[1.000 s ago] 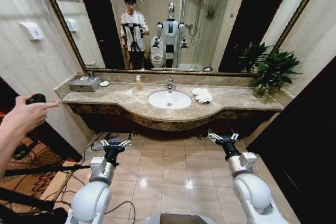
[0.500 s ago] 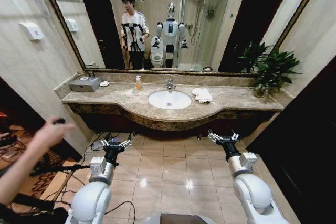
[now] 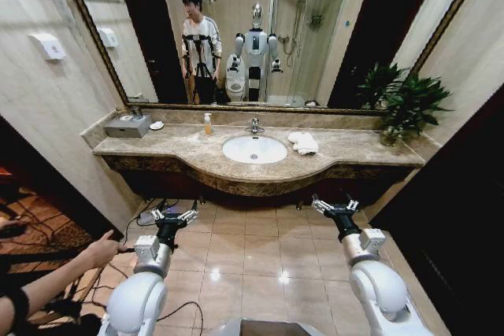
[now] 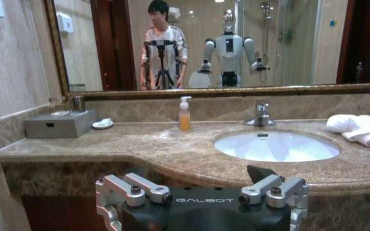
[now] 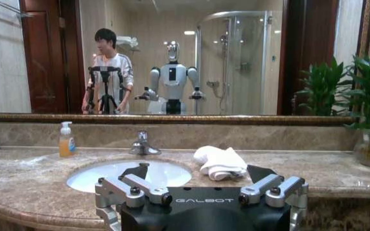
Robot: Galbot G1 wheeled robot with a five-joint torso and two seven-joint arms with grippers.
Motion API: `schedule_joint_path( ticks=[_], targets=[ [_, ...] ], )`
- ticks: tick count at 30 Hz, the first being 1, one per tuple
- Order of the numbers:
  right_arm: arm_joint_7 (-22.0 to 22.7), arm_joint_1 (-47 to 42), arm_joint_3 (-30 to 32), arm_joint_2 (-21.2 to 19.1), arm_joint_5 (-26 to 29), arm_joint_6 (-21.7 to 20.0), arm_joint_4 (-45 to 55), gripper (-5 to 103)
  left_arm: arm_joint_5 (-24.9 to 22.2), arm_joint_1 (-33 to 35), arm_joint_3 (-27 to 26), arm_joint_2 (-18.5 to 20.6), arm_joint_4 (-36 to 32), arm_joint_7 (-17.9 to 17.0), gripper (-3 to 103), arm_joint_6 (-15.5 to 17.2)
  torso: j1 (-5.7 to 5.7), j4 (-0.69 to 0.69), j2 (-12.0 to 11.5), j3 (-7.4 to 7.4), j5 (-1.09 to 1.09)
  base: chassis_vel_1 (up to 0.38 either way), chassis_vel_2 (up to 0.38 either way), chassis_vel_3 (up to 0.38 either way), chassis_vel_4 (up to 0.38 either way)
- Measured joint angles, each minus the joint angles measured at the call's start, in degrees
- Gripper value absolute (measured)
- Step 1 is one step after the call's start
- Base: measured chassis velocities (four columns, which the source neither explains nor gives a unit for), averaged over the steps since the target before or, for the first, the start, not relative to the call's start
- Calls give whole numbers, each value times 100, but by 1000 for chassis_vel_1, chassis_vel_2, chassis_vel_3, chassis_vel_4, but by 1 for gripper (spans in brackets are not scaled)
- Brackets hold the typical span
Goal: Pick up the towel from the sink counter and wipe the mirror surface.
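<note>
Tools (image 3: 175, 216) (image 3: 335, 205) wide open, empty, short of the sink counter (image 3: 181, 151).

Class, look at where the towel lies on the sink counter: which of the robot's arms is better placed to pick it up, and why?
Probably the right. The towel lies on the sink counter to the right of the basin, nearer the right tool. The left tool hangs open farther off, across the basin. Both are held low, short of the counter.
</note>
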Motion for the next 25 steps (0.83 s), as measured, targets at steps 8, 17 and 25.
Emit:
schedule_joint_path(
  ticks=[8, 17, 25],
  targets=[
    [-1, 0, 0, 0, 0, 0, 2, 100, 0, 0, 0, 0, 0, 0, 100, 0, 0, 0, 0, 0, 0, 0, 0, 0, 0],
    [-1, -1, 0, 0, 1, 1, 3, 100, 0, 0, 0, 0, 0, 0, 100, 0, 0, 0, 0, 0, 0, 0, 0, 0, 0],
    [-1, -1, -1, 0, 1, 2, 3, 100, 0, 0, 0, 0, 0, 0, 100, 0, 0, 0, 0, 0, 0, 0, 0, 0, 0]
  ],
)
